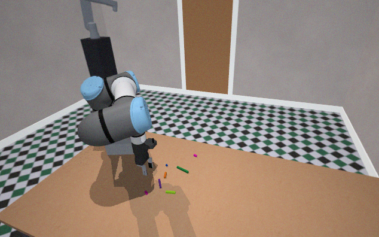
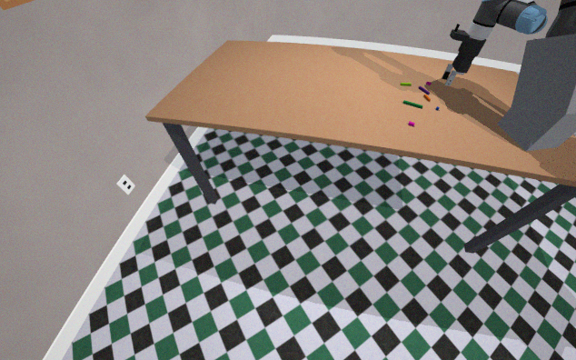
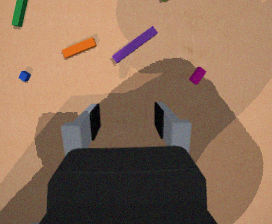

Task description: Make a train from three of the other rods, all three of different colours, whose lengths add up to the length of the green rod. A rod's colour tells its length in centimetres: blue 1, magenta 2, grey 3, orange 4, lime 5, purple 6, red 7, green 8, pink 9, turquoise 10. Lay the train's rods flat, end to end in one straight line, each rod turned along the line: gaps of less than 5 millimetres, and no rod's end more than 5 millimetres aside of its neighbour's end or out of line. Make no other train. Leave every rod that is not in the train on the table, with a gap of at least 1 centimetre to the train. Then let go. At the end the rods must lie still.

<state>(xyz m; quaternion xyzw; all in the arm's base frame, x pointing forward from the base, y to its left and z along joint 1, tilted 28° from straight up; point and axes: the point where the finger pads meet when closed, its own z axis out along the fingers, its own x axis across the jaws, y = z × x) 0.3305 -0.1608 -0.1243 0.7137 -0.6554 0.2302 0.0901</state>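
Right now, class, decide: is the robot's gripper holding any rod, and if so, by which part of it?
Nothing is held: the jaws stand wide apart, with only bare table showing between them in the wrist view.

Arm (image 1: 107,122) (image 2: 504,14): dark grey rounded tubes, black bands, white collars
Joint caps (image 1: 140,115) (image 2: 531,19): light blue discs, small dark specks
Wrist camera (image 1: 150,143) (image 2: 459,35): black, blocky
Hand (image 1: 147,169) (image 2: 448,77) (image 3: 127,114): black body, pale grey fingers, black pads (image 3: 95,121)
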